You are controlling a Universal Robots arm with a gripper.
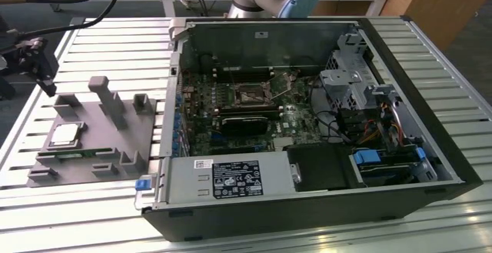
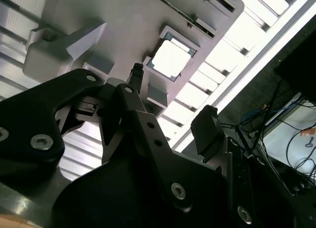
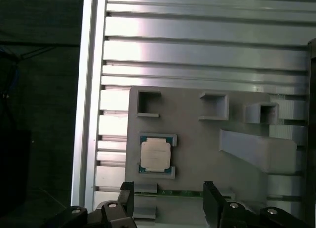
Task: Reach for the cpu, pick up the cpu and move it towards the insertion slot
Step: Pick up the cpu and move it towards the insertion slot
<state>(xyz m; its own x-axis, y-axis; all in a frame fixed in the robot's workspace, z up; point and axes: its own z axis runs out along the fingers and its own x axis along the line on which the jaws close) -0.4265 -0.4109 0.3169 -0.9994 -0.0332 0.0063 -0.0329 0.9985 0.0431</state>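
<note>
The cpu [image 1: 65, 135] is a small silvery square chip lying flat in a pocket of the grey fixture [image 1: 115, 149] at the exterior view's left. In the first wrist view the cpu [image 3: 155, 155] lies just off the open gap of my gripper [image 3: 169, 203], whose two black fingers [image 3: 126, 201] stand wide apart with nothing between them. My gripper [image 1: 46, 86] hovers above the fixture's far left corner, clear of the chip. The second wrist view shows the cpu [image 2: 170, 58] beyond one fingertip [image 2: 136, 72]. The insertion slot [image 1: 252, 95] sits on the green board inside the open computer case.
Upright grey posts [image 1: 100, 94] rise from the fixture beside the chip. A narrow green memory stick [image 1: 77, 154] lies in the fixture's near groove. The case wall [image 1: 173, 91] stands between fixture and board. A black block [image 1: 246, 125] sits just in front of the socket.
</note>
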